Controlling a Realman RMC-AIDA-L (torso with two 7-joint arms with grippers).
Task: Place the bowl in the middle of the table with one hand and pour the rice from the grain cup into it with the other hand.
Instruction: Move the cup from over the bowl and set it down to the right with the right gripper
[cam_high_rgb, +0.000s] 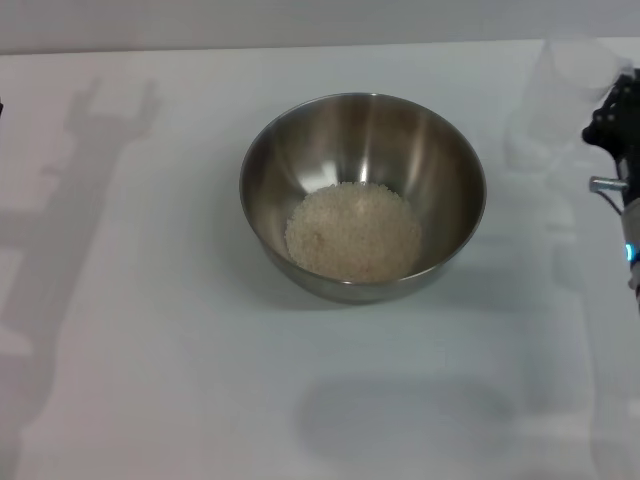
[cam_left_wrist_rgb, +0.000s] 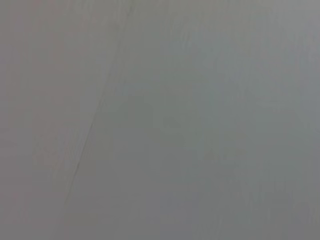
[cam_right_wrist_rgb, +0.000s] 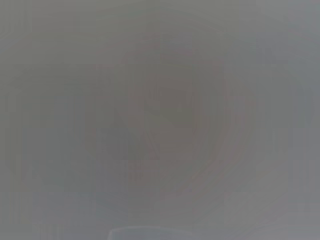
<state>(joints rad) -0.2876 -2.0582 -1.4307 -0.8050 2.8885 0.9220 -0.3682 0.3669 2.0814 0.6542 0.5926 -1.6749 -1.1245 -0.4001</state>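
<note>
The bowl (cam_high_rgb: 362, 150) stands in the middle of the table (cam_high_rgb: 150, 350), upright. The rice (cam_high_rgb: 352, 232) lies as a pale heap on its bottom. The grain cup (cam_high_rgb: 568, 85) is at the far right, upright and seemingly empty, well clear of the bowl. My right gripper (cam_high_rgb: 608, 118) is at the right edge of the head view, with its black fingers against the cup's side. The right wrist view shows only faint blurred rings. My left gripper is out of view, and the left wrist view shows only a plain grey surface.
The shadow of the left arm (cam_high_rgb: 80, 190) falls across the left side of the table. The table's far edge (cam_high_rgb: 300, 48) runs along the top of the head view.
</note>
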